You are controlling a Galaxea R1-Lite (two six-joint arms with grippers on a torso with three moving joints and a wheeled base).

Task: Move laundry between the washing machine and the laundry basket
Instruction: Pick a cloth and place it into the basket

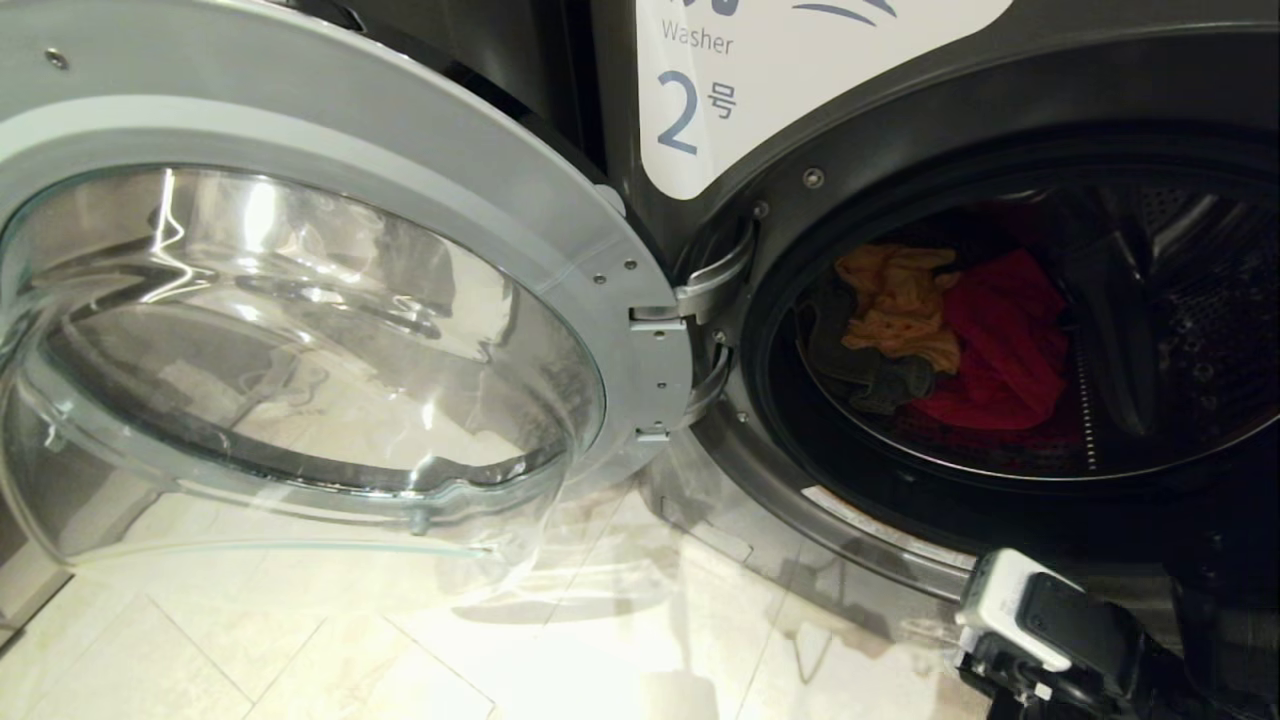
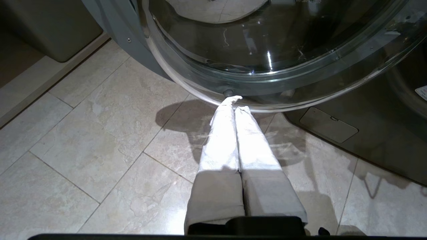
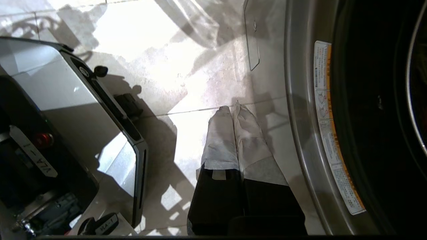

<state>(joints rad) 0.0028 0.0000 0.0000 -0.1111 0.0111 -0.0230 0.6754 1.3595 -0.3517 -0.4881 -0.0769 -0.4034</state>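
The washing machine (image 1: 690, 110) marked 2 stands with its round glass door (image 1: 300, 330) swung wide open to the left. Inside the drum lies the laundry: a mustard-orange piece (image 1: 900, 305) on top, a red one (image 1: 1005, 345) to its right and a dark grey-green one (image 1: 870, 370) below. The laundry basket is out of view. My right gripper (image 3: 233, 108) is shut and empty, low over the floor tiles beside the washer's front rim (image 3: 300, 126); its wrist (image 1: 1040, 615) shows at the head view's bottom right. My left gripper (image 2: 235, 103) is shut and empty, its tips just under the door's lower edge (image 2: 267, 100).
My own base (image 3: 66, 113) sits close beside the right gripper. A small hatch (image 2: 328, 125) is set low in the washer's front. A dark grey box-like body (image 2: 56, 30) stands on the far side of the open door. Pale floor tiles (image 1: 400, 650) lie in front.
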